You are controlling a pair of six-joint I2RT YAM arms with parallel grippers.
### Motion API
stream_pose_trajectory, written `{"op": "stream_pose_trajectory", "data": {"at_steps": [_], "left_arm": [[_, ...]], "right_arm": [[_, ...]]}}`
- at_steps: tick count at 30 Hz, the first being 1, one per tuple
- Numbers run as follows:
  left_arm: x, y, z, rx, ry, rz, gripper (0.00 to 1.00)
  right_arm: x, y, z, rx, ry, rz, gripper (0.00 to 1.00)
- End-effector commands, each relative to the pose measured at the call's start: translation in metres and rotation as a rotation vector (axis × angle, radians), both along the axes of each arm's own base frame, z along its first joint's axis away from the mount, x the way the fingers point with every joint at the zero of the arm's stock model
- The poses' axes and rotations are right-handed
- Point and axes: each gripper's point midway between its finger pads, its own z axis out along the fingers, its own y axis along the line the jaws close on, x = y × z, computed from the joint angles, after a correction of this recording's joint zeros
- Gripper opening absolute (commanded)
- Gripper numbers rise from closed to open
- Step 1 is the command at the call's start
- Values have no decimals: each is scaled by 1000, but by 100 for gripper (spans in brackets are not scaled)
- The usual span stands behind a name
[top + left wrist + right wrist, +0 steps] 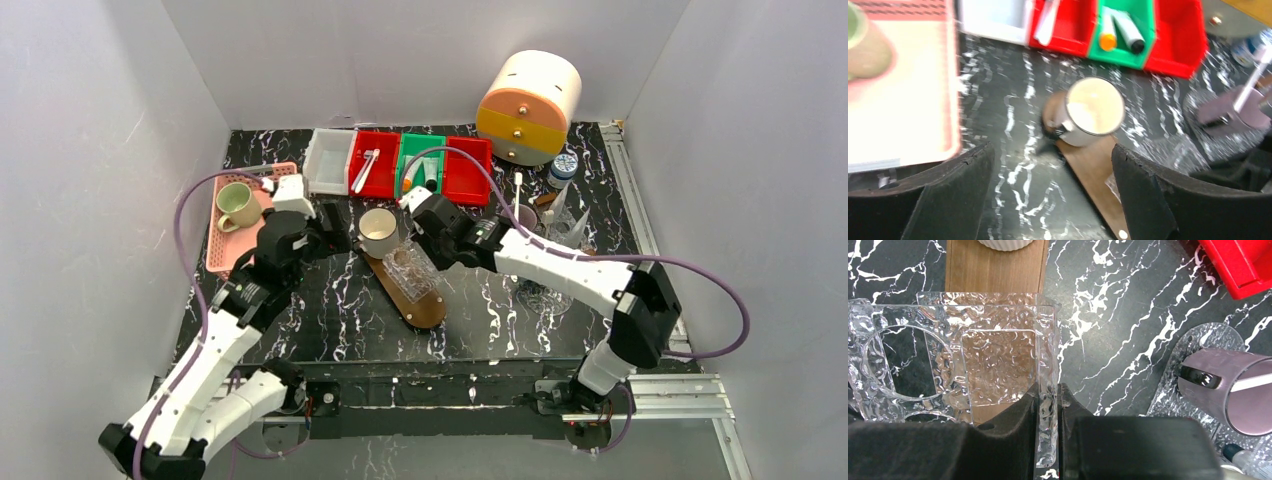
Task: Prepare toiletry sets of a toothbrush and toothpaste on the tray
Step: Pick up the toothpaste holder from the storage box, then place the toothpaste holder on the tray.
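Jaws of the right gripper (1048, 395) pinch one wall of the clear textured holder (998, 355) on the wooden board (993, 270). The left gripper (1050, 150) hangs spread and empty near the white cup (1093, 107). Farther back, a toothbrush (365, 167) lies in a red bin (384, 150), and two tubes (1128, 31) lie in the green bin (1148, 20) beside it.

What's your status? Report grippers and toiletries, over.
Left gripper open, empty. Right gripper shut on clear holder. Toothbrush in red bin, tubes in green bin. White cup beside holder.

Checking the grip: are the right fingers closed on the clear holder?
Closed: in the right wrist view both fingers pinch one wall of the clear holder, no gap showing.
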Motion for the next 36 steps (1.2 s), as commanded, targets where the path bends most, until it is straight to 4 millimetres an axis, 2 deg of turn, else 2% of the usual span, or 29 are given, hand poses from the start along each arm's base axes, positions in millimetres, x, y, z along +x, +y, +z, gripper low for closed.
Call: {"op": "stream_pose_trajectory", "data": {"at_steps": [1, 7, 11, 23, 33, 36], "left_arm": [[-6, 66, 1, 201, -74, 247, 88], [-16, 79, -1, 212, -102, 288, 98], [-19, 86, 1, 210, -112, 318, 98], [-20, 86, -1, 206, -109, 320, 98], [-20, 84, -2, 199, -106, 312, 98], [-20, 84, -2, 198, -106, 312, 98]], "right_arm": [[7, 21, 18, 56, -25, -37, 1], [12, 30, 0, 27, -10, -33, 1], [18, 35, -11, -4, -8, -35, 1], [33, 47, -35, -80, -1, -50, 1], [41, 48, -42, -116, -7, -85, 1], [42, 48, -39, -119, -12, -99, 6]]}}
